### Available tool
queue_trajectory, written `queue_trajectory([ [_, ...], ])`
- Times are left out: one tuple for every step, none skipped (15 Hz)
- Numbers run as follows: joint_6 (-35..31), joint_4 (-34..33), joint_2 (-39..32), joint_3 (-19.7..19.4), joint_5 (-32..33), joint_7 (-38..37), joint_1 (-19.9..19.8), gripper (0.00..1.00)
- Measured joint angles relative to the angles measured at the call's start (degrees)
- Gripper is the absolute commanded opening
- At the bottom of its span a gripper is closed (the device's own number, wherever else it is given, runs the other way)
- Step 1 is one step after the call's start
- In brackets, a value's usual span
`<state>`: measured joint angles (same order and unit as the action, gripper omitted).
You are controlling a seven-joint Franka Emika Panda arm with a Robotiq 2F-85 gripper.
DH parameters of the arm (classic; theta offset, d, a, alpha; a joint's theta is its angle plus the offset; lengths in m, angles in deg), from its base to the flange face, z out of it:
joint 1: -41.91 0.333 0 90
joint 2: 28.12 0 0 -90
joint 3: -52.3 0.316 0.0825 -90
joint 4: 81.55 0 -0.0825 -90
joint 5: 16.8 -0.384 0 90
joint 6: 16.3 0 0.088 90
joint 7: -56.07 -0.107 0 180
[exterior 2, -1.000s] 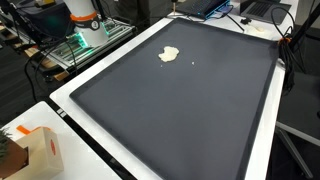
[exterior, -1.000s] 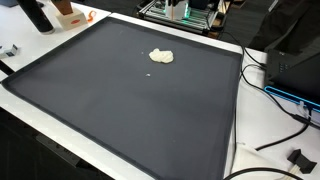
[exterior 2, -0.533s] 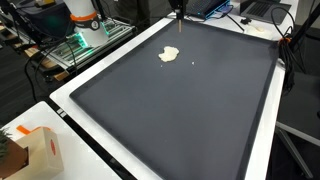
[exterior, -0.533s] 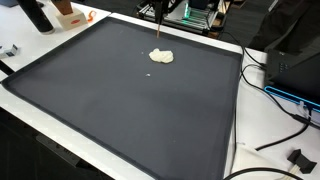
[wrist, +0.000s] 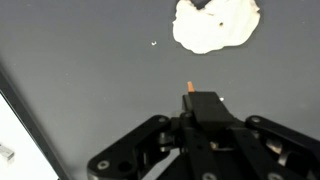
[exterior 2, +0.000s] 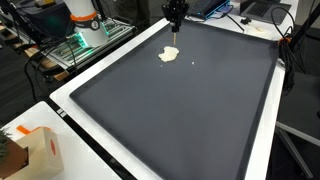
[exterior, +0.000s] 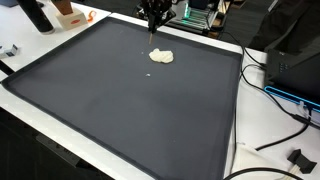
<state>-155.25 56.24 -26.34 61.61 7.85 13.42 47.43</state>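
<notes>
A white crumpled lump (exterior: 161,57) lies on a large dark mat (exterior: 120,110) toward its far side; it also shows in the other exterior view (exterior 2: 169,54) and at the top of the wrist view (wrist: 215,22). My gripper (exterior: 155,18) has come in above the mat's far edge, just behind the lump, and also shows in an exterior view (exterior 2: 174,14). In the wrist view the gripper (wrist: 200,110) is shut on a thin tan stick-like tool with an orange tip (wrist: 187,87). The tip points down at the mat, short of the lump and apart from it.
A tiny white speck (exterior: 150,73) lies near the lump. The mat sits on a white table (exterior 2: 70,110). An orange-and-white box (exterior 2: 40,150) and a black bottle (exterior: 35,14) stand off the mat. Cables (exterior: 270,90) and electronics (exterior: 190,12) line the edges.
My gripper, out of view a second ago, has come down into both exterior views with the tool, toward the mat behind the lump. The lump has not moved.
</notes>
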Motion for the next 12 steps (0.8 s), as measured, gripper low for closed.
queue_trajectory([
  [0.3, -0.04, -0.54, -0.09, 1.42, -2.16, 0.0, 0.03],
  [0.85, -0.15, -1.06, -0.18, 2.65, -4.07, 0.0, 0.03],
  [1.67, -0.34, -1.59, -0.24, 3.76, -5.8, 0.0, 0.03],
  [2.82, -0.64, -2.12, -0.29, 4.8, -7.32, 0.02, 0.03],
  [4.17, -1.01, -2.65, -0.32, 5.71, -8.64, 0.05, 0.03],
  [5.5, -1.4, -3.25, -0.34, 6.41, -9.69, 0.09, 0.03],
  [6.7, -1.79, -3.87, -0.37, 6.88, -10.49, 0.17, 0.03],
  [7.81, -2.23, -4.48, -0.42, 7.21, -11.11, 0.3, 0.03],
  [9.01, -2.69, -5.12, -0.45, 7.42, -11.55, 0.45, 0.03],
  [10.15, -3.11, -5.76, -0.49, 7.53, -11.93, 0.63, 0.03],
  [11.25, -3.55, -6.42, -0.53, 7.55, -12.13, 0.86, 0.03],
  [12.19, -3.98, -7.09, -0.57, 7.55, -12.14, 1.11, 0.03],
])
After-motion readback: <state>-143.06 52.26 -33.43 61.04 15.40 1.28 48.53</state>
